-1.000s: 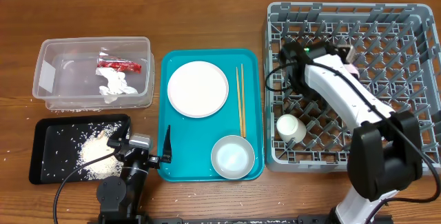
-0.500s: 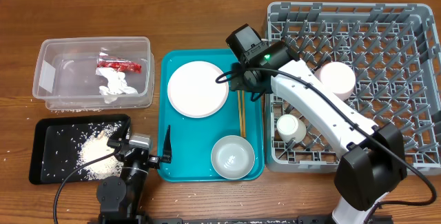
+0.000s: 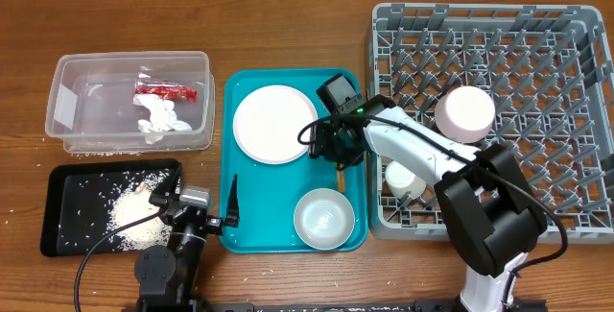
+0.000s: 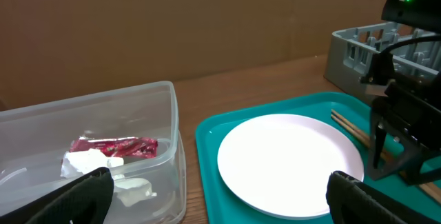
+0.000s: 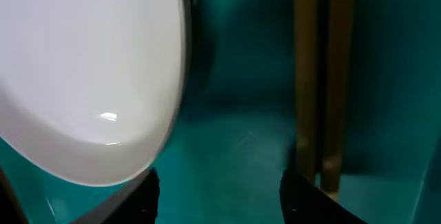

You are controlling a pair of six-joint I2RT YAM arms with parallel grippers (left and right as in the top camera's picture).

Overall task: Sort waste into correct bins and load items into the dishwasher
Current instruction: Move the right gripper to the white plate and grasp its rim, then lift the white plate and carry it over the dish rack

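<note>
The right gripper (image 5: 220,195), fingers part open and empty, hangs low over the teal tray (image 3: 271,197) between the white plate (image 3: 274,124) and the chopsticks (image 3: 332,110). The left gripper (image 4: 219,181) gapes wide and empty by the table's front edge.

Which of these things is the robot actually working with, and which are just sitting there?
Part of the job: plate, chopsticks, white bowl, pinkish bowl, cup, grey rack.
Just lying about: clear tub, red wrapper, tissue, black tray, rice, teal tray, wooden table.
</note>
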